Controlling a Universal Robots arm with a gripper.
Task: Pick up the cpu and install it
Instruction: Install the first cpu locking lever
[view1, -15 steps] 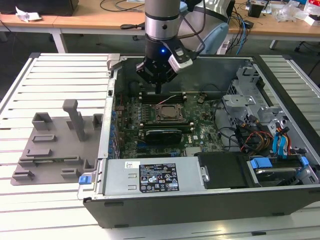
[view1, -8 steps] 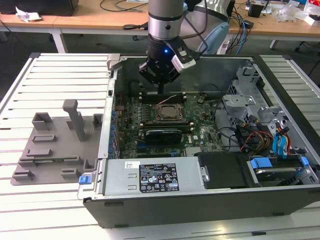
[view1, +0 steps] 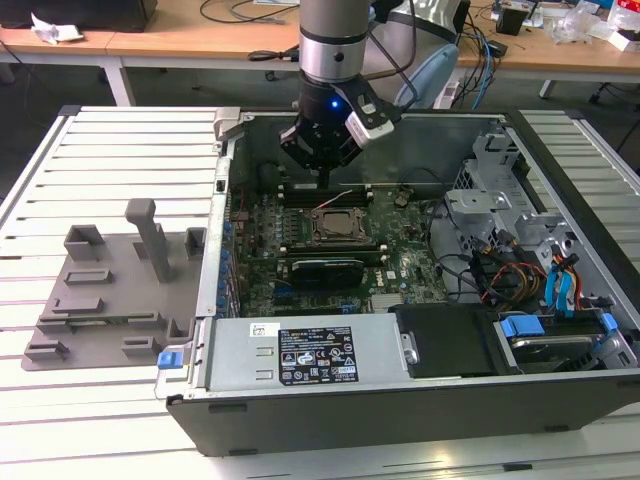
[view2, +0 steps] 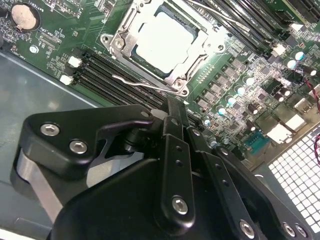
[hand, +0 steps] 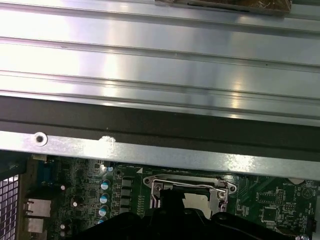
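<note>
Chip (view1: 333, 224): one, seated in the motherboard socket (view1: 334, 207) in the exterior view, claw (view1: 322, 176) above it. In the second wrist view the chip (view2: 165, 39) is pale, shiny, square; claw fingers (view2: 175, 112) pressed together, empty. In the first wrist view, one socket (hand: 190, 192).

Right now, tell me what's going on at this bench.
A single robot arm is working inside an open computer case lying on a slatted table. Its gripper hangs just above the motherboard, close to the socket. In the second wrist view the cpu already lies in that socket, its silver top facing up inside the metal frame. A grey fixture tray sits on the table at the exterior view's left.
</note>
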